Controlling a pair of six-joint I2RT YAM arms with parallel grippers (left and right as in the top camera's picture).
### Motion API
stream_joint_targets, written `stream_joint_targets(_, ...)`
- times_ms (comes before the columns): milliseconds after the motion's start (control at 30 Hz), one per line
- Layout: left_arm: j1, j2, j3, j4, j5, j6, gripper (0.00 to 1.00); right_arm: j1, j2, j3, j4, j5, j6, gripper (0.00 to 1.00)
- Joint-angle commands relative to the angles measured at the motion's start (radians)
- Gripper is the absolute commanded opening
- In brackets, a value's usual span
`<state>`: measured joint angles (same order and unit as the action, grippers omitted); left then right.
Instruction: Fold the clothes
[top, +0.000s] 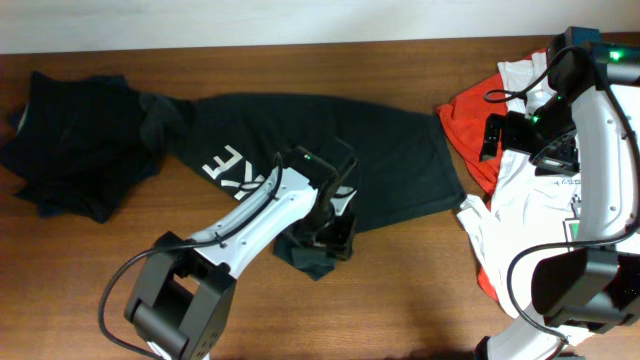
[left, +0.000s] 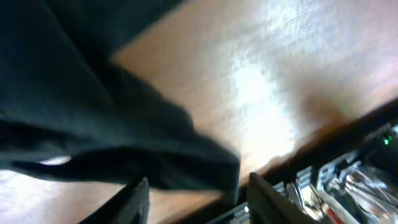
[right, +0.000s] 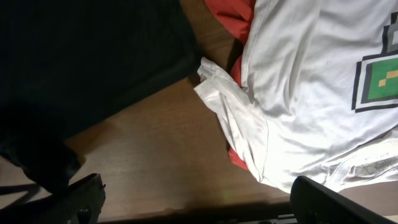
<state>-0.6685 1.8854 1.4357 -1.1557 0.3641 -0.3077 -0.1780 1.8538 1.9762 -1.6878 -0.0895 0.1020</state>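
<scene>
Brown wood of the table (top: 420, 310) shows bare along the whole near edge and in a thin strip along the far edge. At far left a heap of dark clothes (top: 70, 150) lies crumpled, its right side touching the sleeve of the dark shirt (top: 390, 150). That shirt is spread flat across the middle, with white letters (top: 225, 165) near its left end. Its far edge runs close to the table's far edge. Its near hem slants across the wood, and part of it is bunched into a lump just below the left gripper (top: 335, 235).

The left arm (top: 250, 225) reaches from the near edge up to that hem, crossing bare wood. The left wrist view is blurred. It shows a fold of the dark cloth lying between the fingers, which stand a moderate way apart; whether they pinch the cloth cannot be told. Bare wood lies beyond the fold.

Right of the lump, a patch of bare wood separates the hem from a white shirt (top: 515, 230) near the right edge. The white shirt lies partly over a red garment (top: 475, 115), whose left edge touches the dark shirt's right corner. The right gripper (top: 495, 135) hovers above these two with its jaws wide apart. Its wrist view shows the dark shirt's corner, a white sleeve on bare wood, and a green pixel print (right: 379, 78) on the white shirt.
</scene>
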Motion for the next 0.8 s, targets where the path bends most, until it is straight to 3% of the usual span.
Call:
stream_joint_targets(0,-0.004,-0.016,0.025,0.004,-0.074,0.005,0.52,0.0,-0.013,0.003,-0.004,0.019,0.005,0.99)
stream_joint_targets(333,-0.103,0.035,0.016,0.014,-0.086,0.004,0.53,0.0,-0.013,0.003,-0.004,0.019,0.005,0.98)
stream_joint_targets(733,-0.108,0.052,0.016,-0.038,-0.304,-0.074,0.52,0.0,-0.013,0.003,-0.004,0.019,0.005,0.99)
stream_joint_targets(767,-0.108,0.052,0.016,-0.033,-0.297,-0.074,0.47,0.0,-0.013,0.003,-0.005,0.019,0.005,0.98)
